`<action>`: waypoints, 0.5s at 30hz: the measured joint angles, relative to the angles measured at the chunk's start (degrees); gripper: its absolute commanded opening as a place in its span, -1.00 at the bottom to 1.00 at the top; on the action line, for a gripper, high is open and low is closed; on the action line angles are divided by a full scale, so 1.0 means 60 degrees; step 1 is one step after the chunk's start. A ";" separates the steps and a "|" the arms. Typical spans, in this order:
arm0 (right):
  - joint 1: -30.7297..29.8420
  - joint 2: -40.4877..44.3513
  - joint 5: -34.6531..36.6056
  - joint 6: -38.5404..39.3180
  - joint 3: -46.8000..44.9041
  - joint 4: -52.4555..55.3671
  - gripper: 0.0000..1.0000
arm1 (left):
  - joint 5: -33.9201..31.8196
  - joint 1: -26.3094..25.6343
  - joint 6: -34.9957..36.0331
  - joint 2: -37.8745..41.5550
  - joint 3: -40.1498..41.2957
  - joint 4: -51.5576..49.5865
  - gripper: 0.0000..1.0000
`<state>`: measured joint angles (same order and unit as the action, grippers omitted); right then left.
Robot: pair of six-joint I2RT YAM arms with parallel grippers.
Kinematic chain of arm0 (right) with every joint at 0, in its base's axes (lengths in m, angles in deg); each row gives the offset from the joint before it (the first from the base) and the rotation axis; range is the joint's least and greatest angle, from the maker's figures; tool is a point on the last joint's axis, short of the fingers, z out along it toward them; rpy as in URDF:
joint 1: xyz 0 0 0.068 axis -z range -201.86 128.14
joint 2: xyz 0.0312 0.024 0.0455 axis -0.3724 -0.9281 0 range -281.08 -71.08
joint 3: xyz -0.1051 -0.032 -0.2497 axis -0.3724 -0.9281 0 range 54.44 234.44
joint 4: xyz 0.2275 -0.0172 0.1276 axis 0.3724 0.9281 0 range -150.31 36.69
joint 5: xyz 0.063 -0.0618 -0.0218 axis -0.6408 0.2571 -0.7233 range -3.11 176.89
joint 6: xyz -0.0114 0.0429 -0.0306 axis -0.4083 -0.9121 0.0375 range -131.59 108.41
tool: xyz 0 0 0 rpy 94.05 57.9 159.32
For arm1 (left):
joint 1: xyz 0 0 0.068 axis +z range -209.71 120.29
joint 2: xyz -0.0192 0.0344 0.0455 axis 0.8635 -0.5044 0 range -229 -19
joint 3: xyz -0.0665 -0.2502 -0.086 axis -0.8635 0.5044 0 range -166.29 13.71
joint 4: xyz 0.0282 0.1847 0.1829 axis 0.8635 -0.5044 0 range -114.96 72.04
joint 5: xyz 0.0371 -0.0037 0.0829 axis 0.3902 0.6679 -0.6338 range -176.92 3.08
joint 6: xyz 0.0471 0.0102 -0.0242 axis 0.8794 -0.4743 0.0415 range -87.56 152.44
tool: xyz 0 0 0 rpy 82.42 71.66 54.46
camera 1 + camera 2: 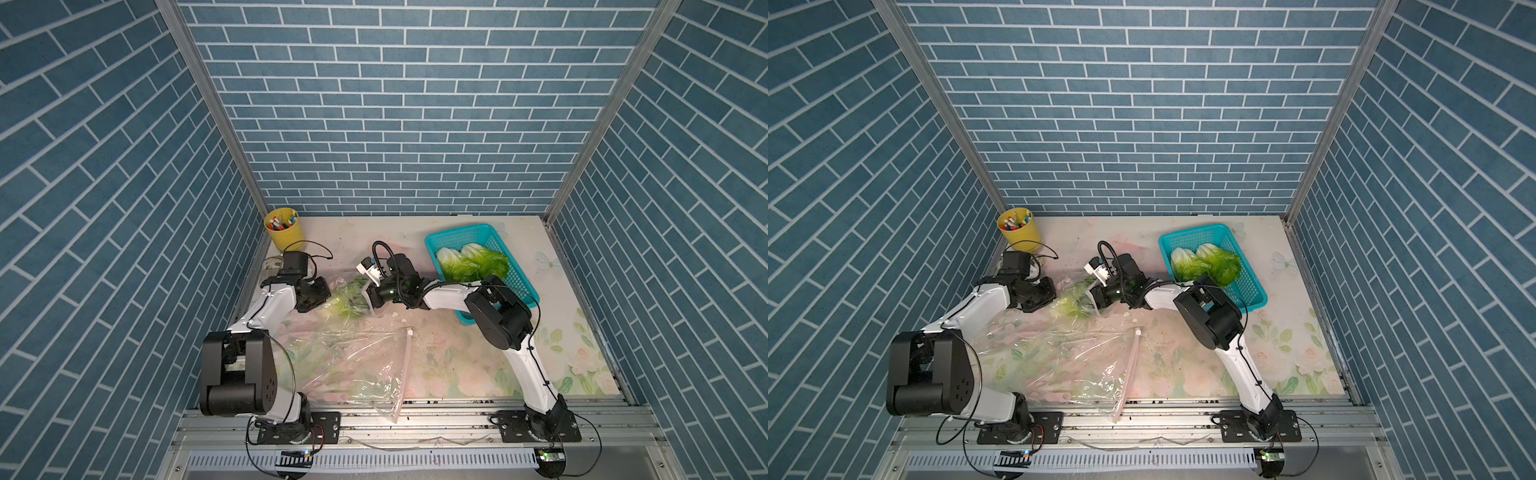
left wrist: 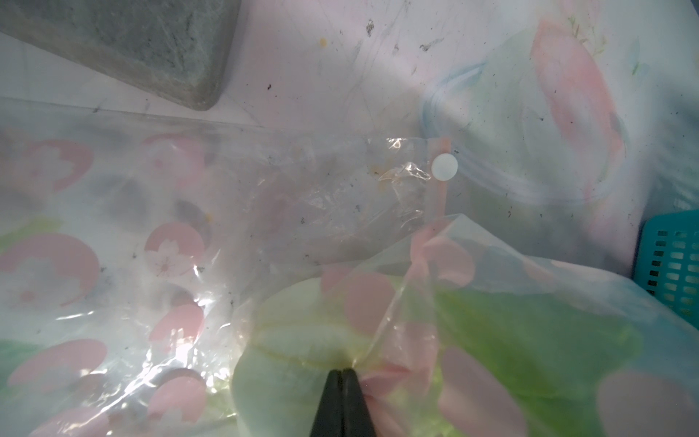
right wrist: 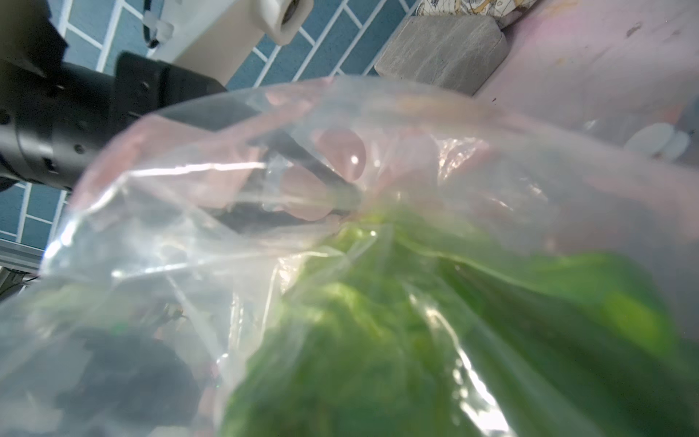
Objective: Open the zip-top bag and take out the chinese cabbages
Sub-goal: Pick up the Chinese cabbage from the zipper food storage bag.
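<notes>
Third crinkly green chinese cabbage [image 1: 345, 306]: inside clear petal-printed zip-top bag [image 1: 353, 361], centre-left; two others [image 1: 469, 262] in teal plastic basket [image 1: 457, 233], far right. Left gripper [image 2: 342, 372] pinched shut on bag film. Right gripper [image 1: 368, 296] at the cabbage, amid film; I cannot tell its opening. Risk, I judge: film grabbed with leaves, bag drags.

Brick-print walls [image 1: 399, 104] and aluminium framing [image 1: 415, 424] mark a lab booth.

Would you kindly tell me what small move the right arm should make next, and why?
Probably close the right gripper on the bagged cabbage and draw it out: the left gripper pinches the zip-top bag, and two cabbages already lie in the teal basket.
</notes>
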<state>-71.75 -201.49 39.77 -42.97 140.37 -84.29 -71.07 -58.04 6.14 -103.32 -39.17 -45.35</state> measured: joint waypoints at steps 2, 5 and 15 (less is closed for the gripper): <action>0.0004 0.0000 -0.0058 -0.0087 -0.0076 -0.0273 0.26 | -0.0004 0.0000 0.0018 0.0000 0.0000 0.0000 -1.00; 0.0098 0.0047 -0.0106 -0.0160 -0.0492 -0.0718 0.31 | 0.0025 -0.0004 0.0047 0.0000 0.0000 -0.0025 -1.00; 0.0678 0.0474 -0.0113 -0.0313 -0.1577 -0.1322 0.20 | 0.0109 -0.0018 0.0124 0.0000 -0.0004 -0.0062 -1.00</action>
<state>-67.69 -198.65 39.10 -44.85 130.91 -92.23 -70.41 -58.15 6.88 -103.32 -39.19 -45.73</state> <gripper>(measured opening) 0.606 0.045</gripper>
